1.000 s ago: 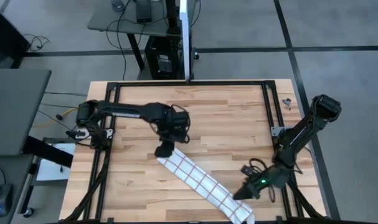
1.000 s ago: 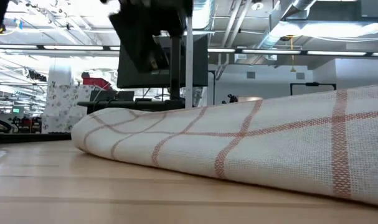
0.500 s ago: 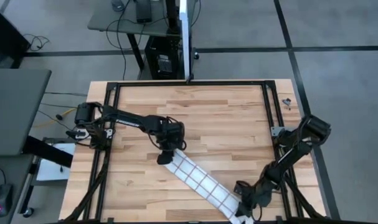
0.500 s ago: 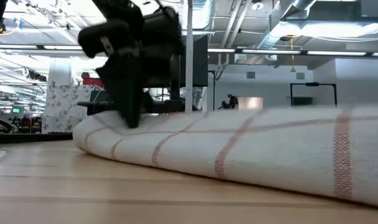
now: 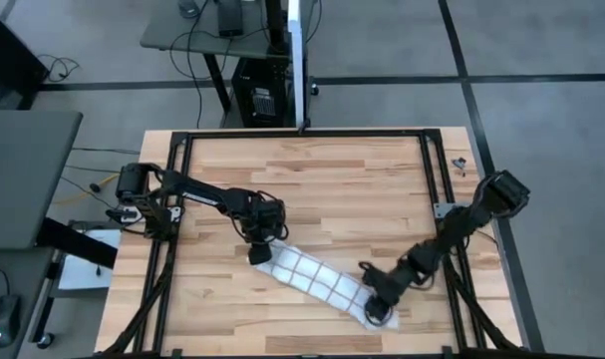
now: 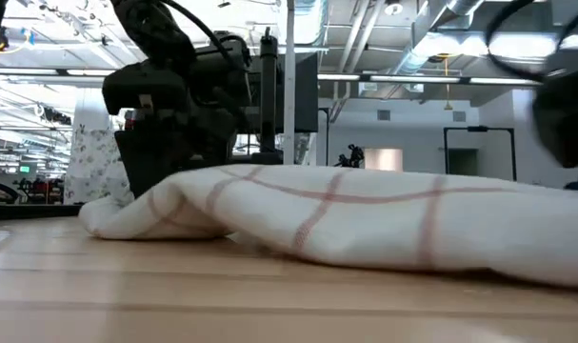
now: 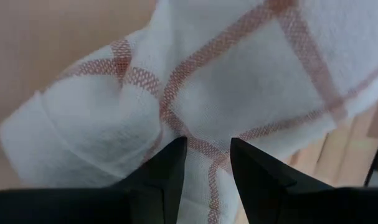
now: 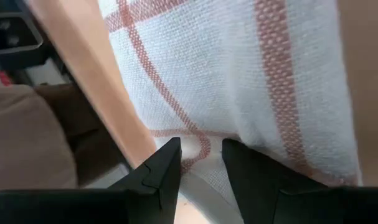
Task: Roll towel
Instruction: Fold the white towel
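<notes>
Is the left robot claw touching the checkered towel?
Touching. In the left wrist view the left gripper has its fingers pressed into the bunched end of the towel; the high view puts it on that same end.

Robotics lab or industrial workshop: wood-top table in black metal frame, grey tiled floor, exposed ceiling ducts, strip lights, cabling beyond table.

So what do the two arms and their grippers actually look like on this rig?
Both arms are dark, jointed and slim, with black cables looped along them. The left gripper and right gripper each end in two black, wedge-shaped fingers with flat inner faces. White lettering shows on the left arm.
</notes>
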Controlling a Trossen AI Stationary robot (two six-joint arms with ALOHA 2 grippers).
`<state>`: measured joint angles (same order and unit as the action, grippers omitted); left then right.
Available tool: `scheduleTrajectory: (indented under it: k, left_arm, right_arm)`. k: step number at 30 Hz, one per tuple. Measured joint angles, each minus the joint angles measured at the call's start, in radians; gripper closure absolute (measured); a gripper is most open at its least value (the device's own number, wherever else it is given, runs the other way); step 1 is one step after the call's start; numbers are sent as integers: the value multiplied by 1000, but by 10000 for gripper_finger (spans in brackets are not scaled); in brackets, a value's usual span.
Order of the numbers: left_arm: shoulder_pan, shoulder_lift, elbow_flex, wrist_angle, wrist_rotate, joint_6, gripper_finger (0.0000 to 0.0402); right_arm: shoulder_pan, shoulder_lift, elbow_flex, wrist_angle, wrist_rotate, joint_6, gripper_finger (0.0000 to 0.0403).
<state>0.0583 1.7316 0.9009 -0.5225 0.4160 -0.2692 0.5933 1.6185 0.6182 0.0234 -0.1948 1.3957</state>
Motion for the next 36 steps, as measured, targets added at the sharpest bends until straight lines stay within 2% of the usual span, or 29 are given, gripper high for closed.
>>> scheduleTrajectory:
  k: [7,11,15,20,24,29,33,36]
  left_arm:
    - [107,-64,-4,-65,-112,37,286]
    - [183,-87,-4,-93,-159,72,286]
    - [240,-122,6,-105,-176,76,286]
    - [276,-211,45,-104,-170,107,286]
    - [277,-272,50,-73,-158,179,286]
    - [260,-253,41,-35,-155,264,286]
    - [249,-193,13,-5,-155,342,286]
    - [251,-150,10,-46,-184,397,286]
  right_arm:
    - [-151,-167,-7,-372,-73,-263,280]
    - [-211,-269,-7,-612,-72,-340,280]
    - [-277,-366,-8,-727,-93,-381,280]
    - [-326,-488,-8,-706,-79,-377,280]
    - [-311,-517,-7,-549,52,-385,280]
    - [-261,-415,-6,-445,300,-500,280]
    - [-222,-286,-6,-445,372,-521,280]
    - [-189,-211,-6,-470,380,-482,280]
